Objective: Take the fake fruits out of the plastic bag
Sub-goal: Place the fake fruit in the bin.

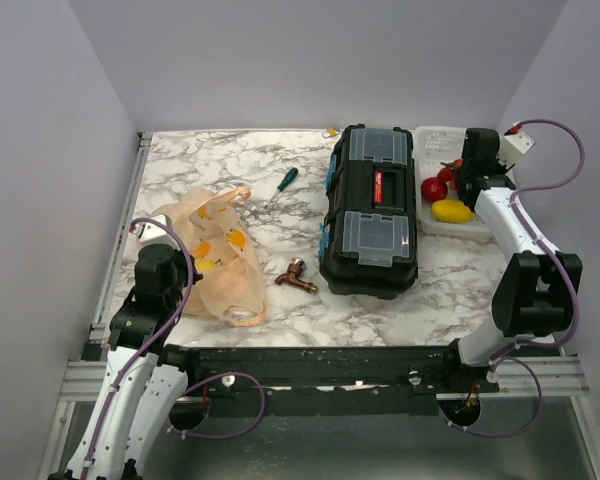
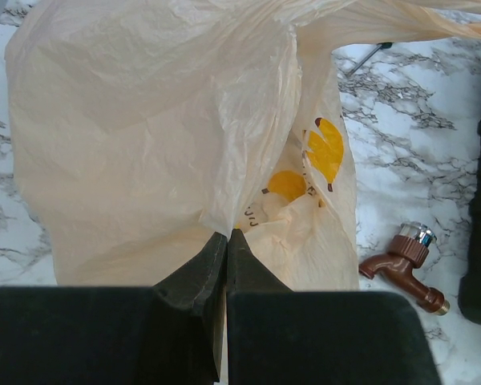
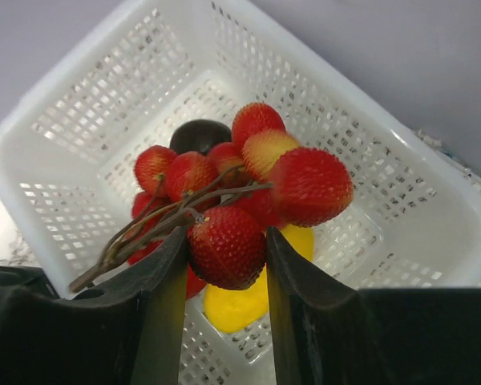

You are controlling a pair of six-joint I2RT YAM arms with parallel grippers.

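The peach-orange plastic bag [image 1: 220, 255] lies crumpled on the left of the marble table. My left gripper [image 1: 185, 284] is shut on a fold of the bag [image 2: 144, 120] at its near edge, jaws pressed together [image 2: 227, 235]. Orange-yellow shapes are printed on the bag. My right gripper [image 1: 459, 178] is shut on one berry of the red berry cluster [image 3: 248, 172] and holds it above the white perforated basket [image 3: 64, 88]. A dark ball [image 3: 200, 135] and a yellow oval [image 3: 236, 305] lie in the basket below. The top view shows a red ball [image 1: 434, 189] and the yellow oval [image 1: 451, 210] in it.
A black toolbox [image 1: 372, 210] stands mid-table between the bag and the basket [image 1: 435, 140]. A brown metal tap [image 1: 297, 277] lies just right of the bag, also in the left wrist view [image 2: 405, 261]. A green-handled screwdriver [image 1: 284, 180] lies behind the bag.
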